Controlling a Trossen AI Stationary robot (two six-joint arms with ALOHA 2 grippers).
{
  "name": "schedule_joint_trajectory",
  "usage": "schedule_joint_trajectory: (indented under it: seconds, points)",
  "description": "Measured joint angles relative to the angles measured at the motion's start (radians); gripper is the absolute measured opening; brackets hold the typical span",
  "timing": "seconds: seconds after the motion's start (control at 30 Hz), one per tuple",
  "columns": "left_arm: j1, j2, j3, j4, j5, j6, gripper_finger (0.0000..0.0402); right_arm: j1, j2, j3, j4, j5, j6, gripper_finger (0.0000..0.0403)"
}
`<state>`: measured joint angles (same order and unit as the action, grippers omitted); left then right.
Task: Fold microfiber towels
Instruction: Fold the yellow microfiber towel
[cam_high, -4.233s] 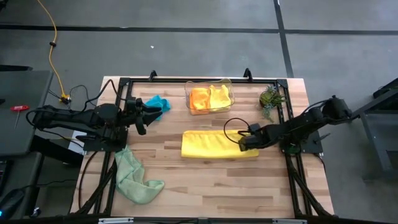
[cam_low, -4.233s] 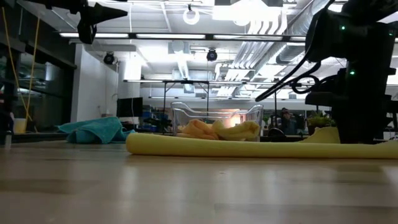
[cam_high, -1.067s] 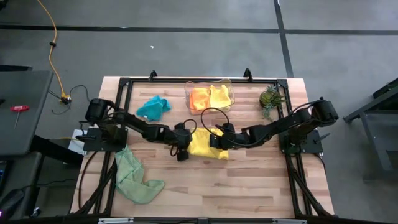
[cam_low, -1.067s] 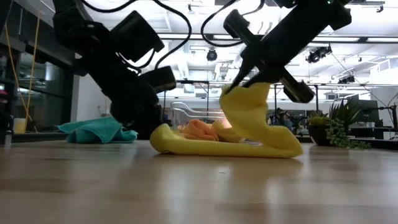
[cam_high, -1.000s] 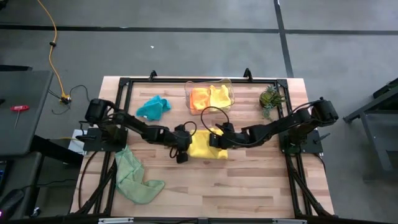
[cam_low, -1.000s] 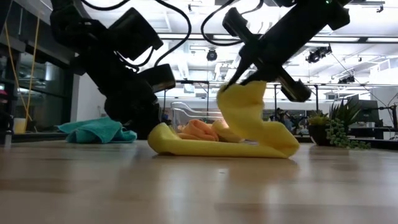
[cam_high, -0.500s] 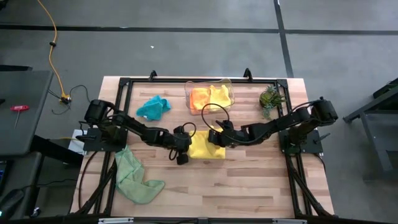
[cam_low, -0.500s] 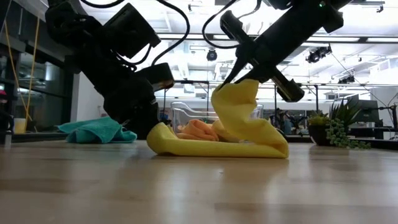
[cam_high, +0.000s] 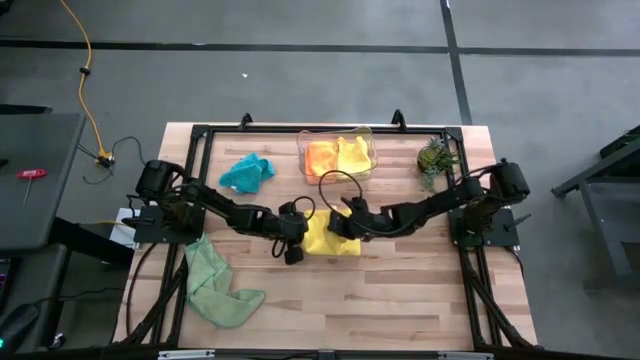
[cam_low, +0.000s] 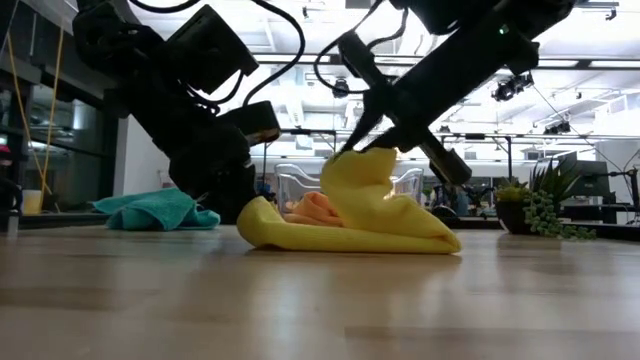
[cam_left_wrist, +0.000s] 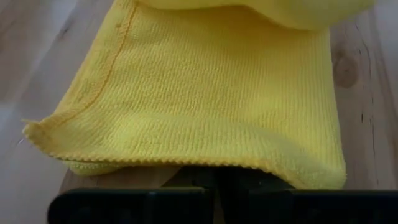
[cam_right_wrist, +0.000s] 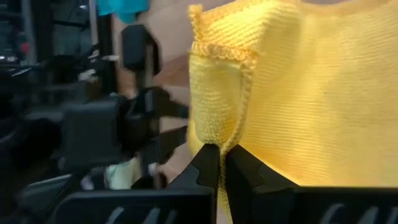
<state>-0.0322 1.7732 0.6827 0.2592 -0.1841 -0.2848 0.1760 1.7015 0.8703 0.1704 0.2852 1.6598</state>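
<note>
A yellow towel (cam_high: 333, 240) lies mid-table, its right end lifted and curled back over the rest (cam_low: 355, 215). My right gripper (cam_low: 348, 152) is shut on that raised end. My left gripper (cam_high: 296, 234) is shut and low at the towel's left end (cam_low: 255, 212). A teal towel (cam_high: 248, 172) lies crumpled at the far left. A light green towel (cam_high: 215, 282) is heaped at the near left. An orange towel (cam_high: 322, 158) and a second yellow one (cam_high: 352, 153) sit in a clear bin (cam_high: 372, 163). My left gripper touches the yellow towel's left hem (cam_left_wrist: 186, 160). The hem lies over the shut fingertips and hides them, so I cannot tell whether it is pinched. The fingers come low from the table's left. My right gripper pinches the hemmed edge (cam_right_wrist: 214, 134) just below a corner, between its two fingers. The fingers slant down from above and from the right. That end is lifted and bent toward the left, while the rest lies on the table.
A small potted plant (cam_high: 435, 158) stands at the far right, next to the bin. A black frame (cam_high: 200, 135) runs along the table's edges. Bare wood shows along the near side (cam_high: 380, 300).
My right gripper has moved toward the table's left edge and up, carrying the yellow towel's raised end over the part lying flat. The fold at the towel's right has crept leftward and stands raised. The towel's left end has stayed put.
</note>
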Motion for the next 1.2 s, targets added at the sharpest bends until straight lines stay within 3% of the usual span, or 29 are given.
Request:
schedule_joint_trajectory:
  seconds: [0.2, 0.33, 0.67, 0.8, 1.0, 1.2]
  points:
    - [0.000, 0.000, 0.000, 0.000, 0.000, 0.000, 0.0000, -0.006, 0.000, -0.001, -0.009, -0.023, -0.017, 0.0003]
    - [0.000, 0.000, 0.000, 0.001, -0.006, 0.000, 0.0000, -0.013, 0.000, -0.001, 0.033, -0.008, -0.020, 0.0027]
    - [0.000, 0.000, 0.000, 0.003, -0.007, 0.000, 0.0000, -0.042, 0.000, -0.001, 0.203, -0.004, -0.021, 0.0191]
    - [0.000, 0.000, 0.000, 0.002, -0.007, 0.000, 0.0000, -0.054, -0.004, -0.001, 0.249, -0.011, -0.040, 0.0240]
    - [0.004, -0.030, 0.000, -0.062, -0.003, 0.010, 0.0000, -0.072, -0.083, -0.001, 0.161, -0.083, -0.200, 0.0252]
    - [0.026, -0.123, 0.000, -0.259, -0.003, 0.035, 0.0000, -0.072, -0.166, -0.001, 0.039, -0.089, -0.389, 0.0252]
